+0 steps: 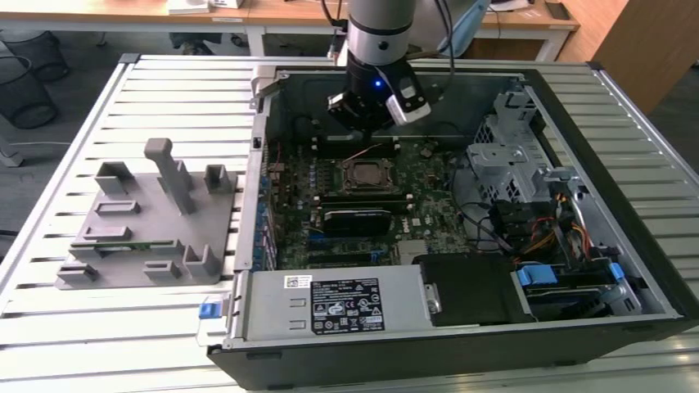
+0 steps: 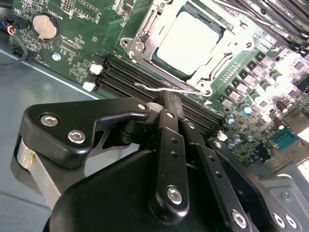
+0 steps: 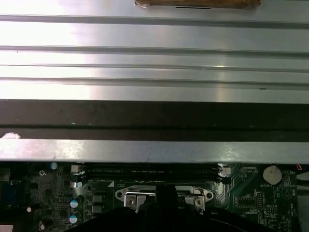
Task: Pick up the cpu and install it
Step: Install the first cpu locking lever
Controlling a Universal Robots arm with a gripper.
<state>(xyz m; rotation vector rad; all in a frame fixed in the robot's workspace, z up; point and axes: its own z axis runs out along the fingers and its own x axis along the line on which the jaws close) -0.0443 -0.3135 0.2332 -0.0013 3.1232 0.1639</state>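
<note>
Flanking seated cpu [image 2: 189,41]: memory slots [image 2: 145,82], coin battery [image 2: 43,26]

The arm [image 1: 379,33] comes down near-vertical from the top of the exterior view, its wrist lit by a small blue light. The black pincer [image 1: 361,115] points downward. In the second wrist view the pincer [image 2: 166,104] has its fingers [image 2: 170,140] pressed together, holding nothing.
</note>
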